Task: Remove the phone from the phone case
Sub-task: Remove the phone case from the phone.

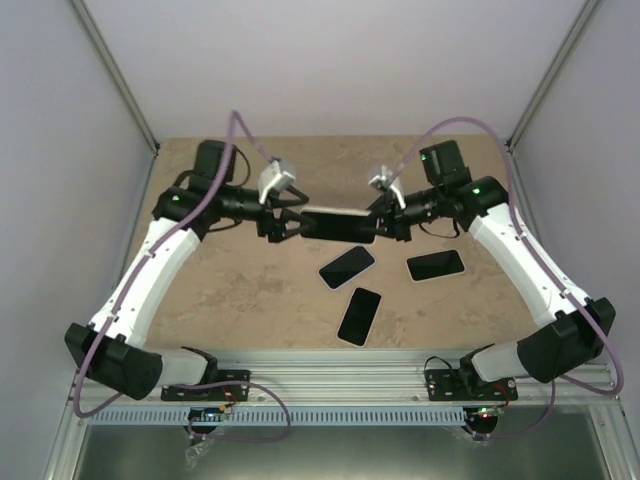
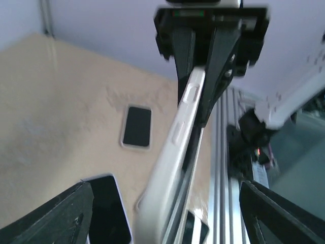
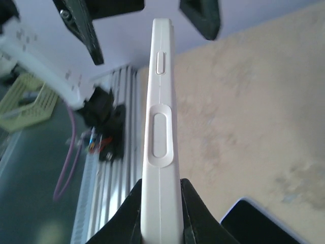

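Status: phone case (image 3: 160, 127) is up in the air over mid-table, between the two arms. Long axis runs L-R and it stands on edge. Phone (image 1: 338, 228) sits in it: top cam shows the dark face toward the near side w/ the white case rim along its upper edge.

Right gripper (image 1: 384, 222): clamped hard on the case's right end. Fingers (image 3: 127, 223) press flat on both faces, no gap visible. Only this gripper is carrying the case. The case side w/ the two button bumps faces the right wrist cam.

Left gripper (image 1: 290, 222): jaws spread wide, holding nothing. Fingers (image 2: 56, 213) sit well clear on either side of the case's left end, and the case runs thru the gap btwn them w/o contact. Right wrist cam agrees: both left fingertips at frame top stand apart from the case edge.

Table (image 1: 230, 290): three other phones lie flat w/ dark screens up, all nearer the arm bases than the held one.
- middle phone (image 1: 347, 266): angled, almost under the held case
- right phone (image 1: 436, 265): near the middle one on its right, pale rim around it
- near phone (image 1: 360, 316): closest to the alu rail (image 1: 340, 372)

None of the three touch each other. Can't tell if the near phone is cased, too small in the top cam.
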Available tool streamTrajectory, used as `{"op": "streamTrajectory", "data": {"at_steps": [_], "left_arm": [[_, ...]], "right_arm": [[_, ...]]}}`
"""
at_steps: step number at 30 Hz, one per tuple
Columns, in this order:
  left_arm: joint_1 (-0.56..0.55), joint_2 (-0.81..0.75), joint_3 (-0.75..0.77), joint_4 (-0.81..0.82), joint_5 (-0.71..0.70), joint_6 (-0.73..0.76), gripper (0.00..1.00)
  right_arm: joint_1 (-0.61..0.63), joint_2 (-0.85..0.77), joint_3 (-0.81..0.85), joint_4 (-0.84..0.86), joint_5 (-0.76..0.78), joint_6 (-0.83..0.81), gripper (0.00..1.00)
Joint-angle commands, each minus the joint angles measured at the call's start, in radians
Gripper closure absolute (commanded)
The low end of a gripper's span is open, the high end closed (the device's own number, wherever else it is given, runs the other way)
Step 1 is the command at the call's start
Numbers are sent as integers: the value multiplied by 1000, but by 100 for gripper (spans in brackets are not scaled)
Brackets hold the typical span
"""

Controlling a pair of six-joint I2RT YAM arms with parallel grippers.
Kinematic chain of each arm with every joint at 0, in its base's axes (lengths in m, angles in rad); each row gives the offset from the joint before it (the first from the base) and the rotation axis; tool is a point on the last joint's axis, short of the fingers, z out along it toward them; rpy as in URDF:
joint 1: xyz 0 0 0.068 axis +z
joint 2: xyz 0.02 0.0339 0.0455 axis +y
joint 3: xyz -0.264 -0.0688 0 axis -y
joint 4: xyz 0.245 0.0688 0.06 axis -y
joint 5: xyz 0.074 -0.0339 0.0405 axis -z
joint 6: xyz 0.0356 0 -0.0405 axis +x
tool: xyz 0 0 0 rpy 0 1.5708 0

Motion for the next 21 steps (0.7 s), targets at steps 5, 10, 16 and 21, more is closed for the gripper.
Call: {"op": "streamTrajectory", "data": {"at_steps": [5,10,16,21], "left_arm": [[121,-91,-113,754,280,-753,19],[121,-110,-303,1478,263,-1352,19],[120,-96,-336,1732,178,-1549,23],[119,-96,-360,1774,113,-1627,29]], "right_arm": [[-65,-130,-86,795,-195,684,99],[-76,-133,-152,1135,-191,1033,99],[-84,-143,-183,1356,-177,1251,99],[-84,-146,-217,1478,-160,1353,99]]}}
